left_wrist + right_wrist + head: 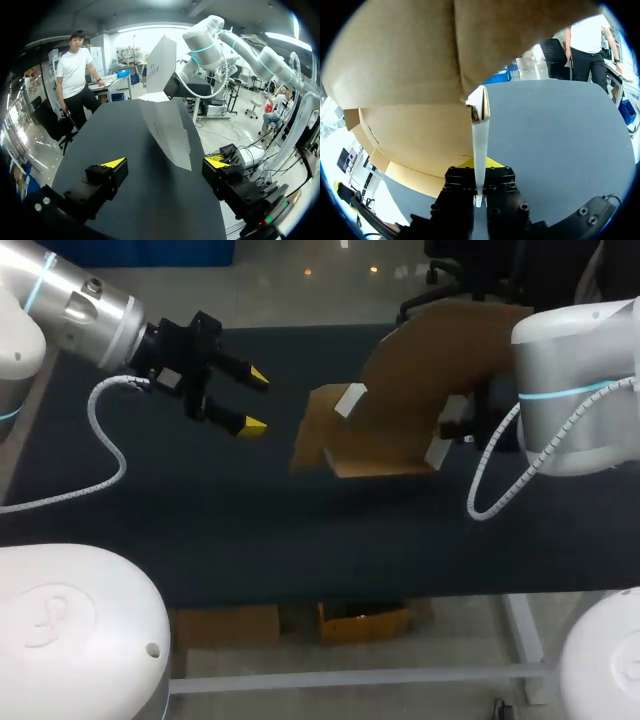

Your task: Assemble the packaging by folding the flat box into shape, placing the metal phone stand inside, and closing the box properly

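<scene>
At right of centre on the dark matte surface [200,530] stands the box [420,370]: flat brown cardboard with creased panels partly unfolded, white flaps [350,400] at its edges, tilted upright. Whether its lower edge touches the surface cannot be told. Right jaws are pressed together on one thin white flap [479,150], pinching it from both sides, and cardboard fills the space ahead of them. Left jaws are spread wide, yellow tips [258,375] well apart, above the surface. The nearest box panel lies ahead of them, near but not touching.
</scene>
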`<action>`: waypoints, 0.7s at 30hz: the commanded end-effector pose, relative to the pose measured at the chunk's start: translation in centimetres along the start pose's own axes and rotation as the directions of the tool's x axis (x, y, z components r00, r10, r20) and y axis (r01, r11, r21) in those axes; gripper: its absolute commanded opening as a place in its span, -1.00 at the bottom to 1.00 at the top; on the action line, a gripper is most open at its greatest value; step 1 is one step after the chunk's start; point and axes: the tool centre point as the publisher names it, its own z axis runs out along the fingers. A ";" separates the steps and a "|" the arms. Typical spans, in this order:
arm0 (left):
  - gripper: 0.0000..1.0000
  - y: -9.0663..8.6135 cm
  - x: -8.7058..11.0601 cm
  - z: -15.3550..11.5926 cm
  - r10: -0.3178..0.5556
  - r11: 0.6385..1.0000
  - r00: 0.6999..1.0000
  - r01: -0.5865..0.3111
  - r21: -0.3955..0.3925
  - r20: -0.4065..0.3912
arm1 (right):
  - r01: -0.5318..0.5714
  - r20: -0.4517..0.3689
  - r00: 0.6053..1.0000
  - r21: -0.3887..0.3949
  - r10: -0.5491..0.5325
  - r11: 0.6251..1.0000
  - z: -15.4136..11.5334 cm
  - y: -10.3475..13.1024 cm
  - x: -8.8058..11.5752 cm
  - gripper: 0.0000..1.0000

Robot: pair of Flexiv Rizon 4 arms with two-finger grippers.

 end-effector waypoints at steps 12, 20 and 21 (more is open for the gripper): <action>1.00 -0.1 -0.9 -0.5 -0.015 1.000 0.999 0.014 -0.022 -0.044 | 0.036 -0.088 0.996 0.437 0.003 0.899 -0.9 0.6 0.1 -1.00; 1.00 -0.1 -1.1 -0.4 -0.011 1.000 0.999 0.009 -0.029 -0.039 | 0.018 -0.068 0.998 0.489 0.018 0.872 -0.7 0.5 0.4 -1.00; 1.00 0.0 -1.3 -0.4 -0.013 0.999 1.000 0.012 -0.037 -0.025 | 0.011 -0.051 0.999 0.520 0.018 0.854 -0.8 0.5 0.4 -1.00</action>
